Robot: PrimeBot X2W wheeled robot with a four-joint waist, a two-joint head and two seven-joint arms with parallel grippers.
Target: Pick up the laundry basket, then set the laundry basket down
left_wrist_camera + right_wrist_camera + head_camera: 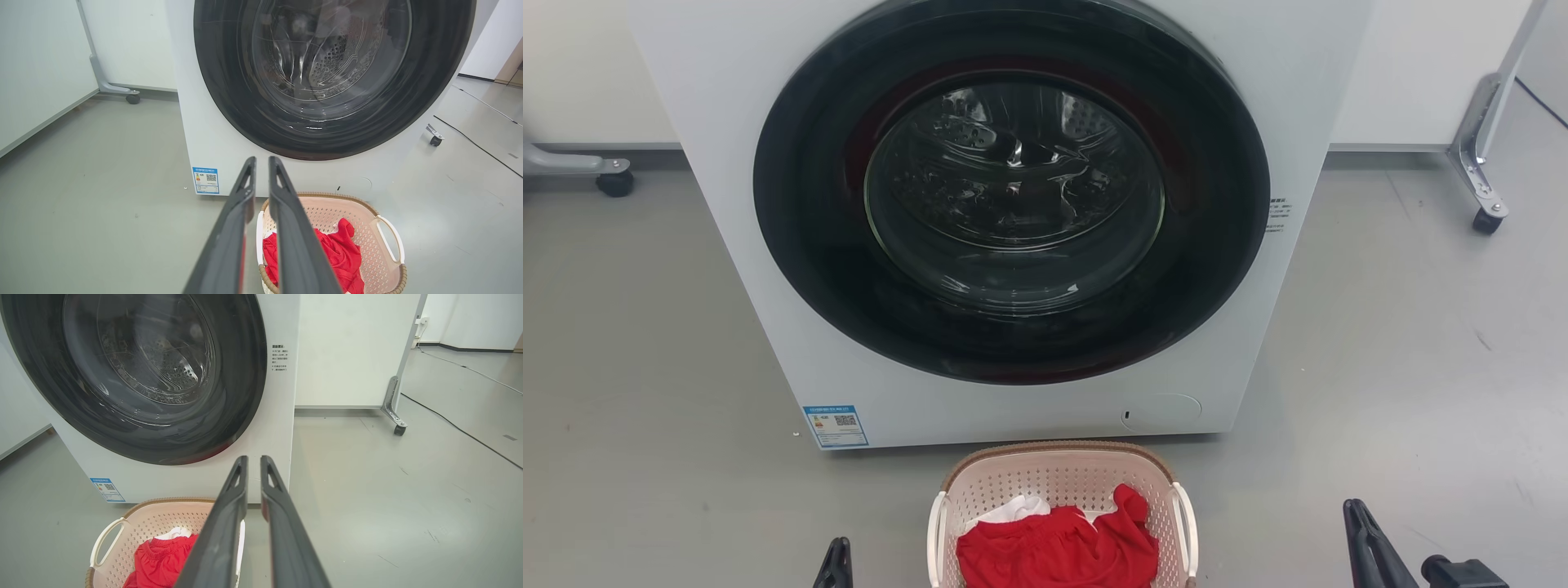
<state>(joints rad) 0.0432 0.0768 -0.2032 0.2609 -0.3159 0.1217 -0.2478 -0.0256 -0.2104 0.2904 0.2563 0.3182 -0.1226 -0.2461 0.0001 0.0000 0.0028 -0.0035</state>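
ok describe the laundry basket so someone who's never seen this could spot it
Find the big white front-loading washing machine. On the grey floor just before it sits the laundry basket, small and low. Pale pinkish-beige perforated plastic, brown woven-look rim, white side handles and a red garment inside set it apart.
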